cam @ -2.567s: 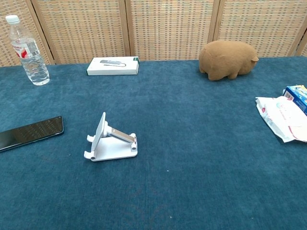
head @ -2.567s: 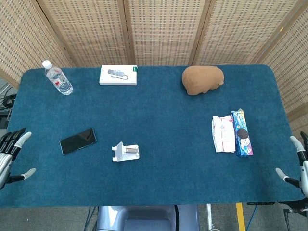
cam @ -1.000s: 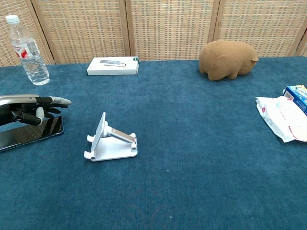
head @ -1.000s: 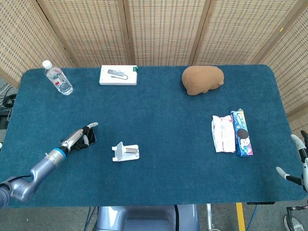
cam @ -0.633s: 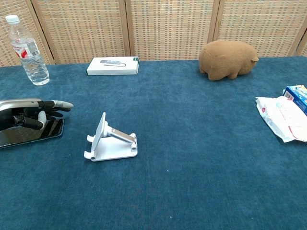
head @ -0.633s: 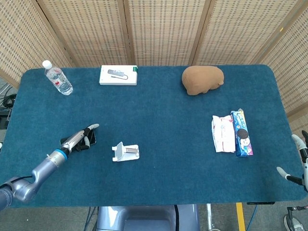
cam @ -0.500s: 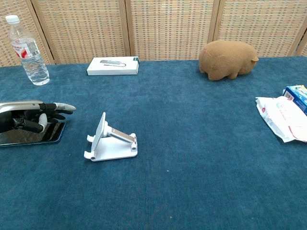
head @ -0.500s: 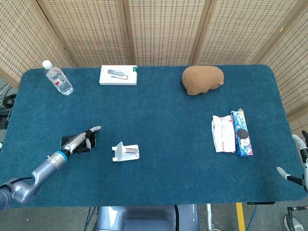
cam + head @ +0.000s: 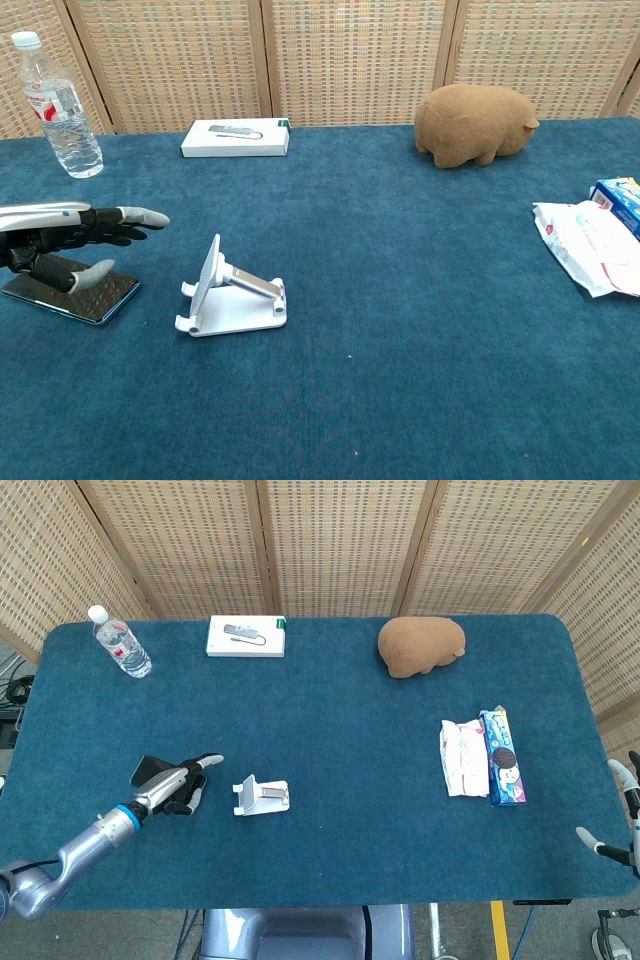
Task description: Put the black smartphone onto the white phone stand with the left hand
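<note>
Chest view, item one: phone [image 9: 75, 291], black, lying flat on the blue table [image 9: 400, 330], left of the stand [image 9: 228, 294] and apart from it. In head view, phone [image 9: 152, 769] showing only as a dark corner behind the hand. Left hand [image 9: 62, 240] hovering over the phone, fingers [image 9: 140, 215] stretching toward the stand, thumb [image 9: 95, 273] curling down near the phone's top face; contact not clear, nothing lifted, so grip impossible to judge. Head view: left hand [image 9: 183, 781] reaching in from the lower left corner, just beside the stand [image 9: 261, 795].

Stand: white, sitting upright on the table, backrest tilting, empty.

Right hand [image 9: 620, 815]: hovering at the table's right edge, only partly showing, fingers spreading wide, holding nothing.

Further out: bottle [image 9: 58, 106] standing at the far left; white box [image 9: 236, 137] lying at the far edge; brown plush [image 9: 473, 124] sitting far right of centre; snack packets [image 9: 483, 758] lying side by side near the right edge.
</note>
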